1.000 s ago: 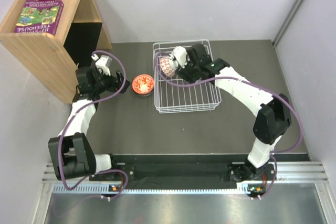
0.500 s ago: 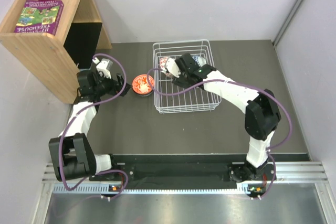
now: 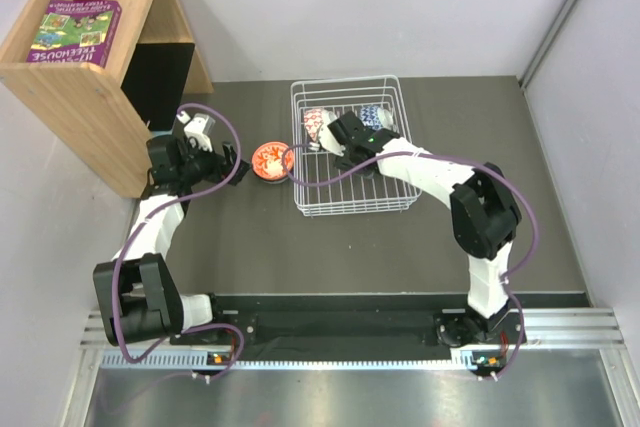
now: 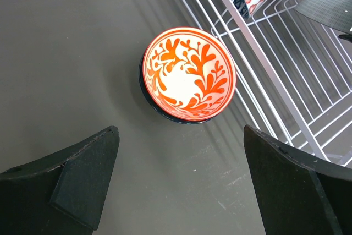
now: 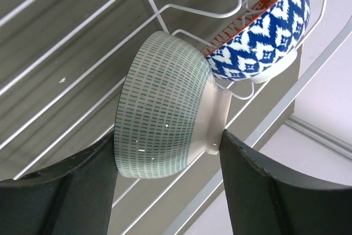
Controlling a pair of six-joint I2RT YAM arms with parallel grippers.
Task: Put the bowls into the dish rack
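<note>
Pale green bowl (image 5: 159, 108) | right wrist: gripped by right tool (image 5: 165, 152) | top: hidden

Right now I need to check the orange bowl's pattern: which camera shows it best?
Left wrist: the orange bowl fills mid-frame, upright beside the dish rack. Top external shows it small; right wrist misses it.

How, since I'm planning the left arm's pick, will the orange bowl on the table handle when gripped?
The orange bowl looks glazed and rigid: probably slippery and chip-prone. It sits upright on the table, so a push likely slides it rather than rolling it.
</note>
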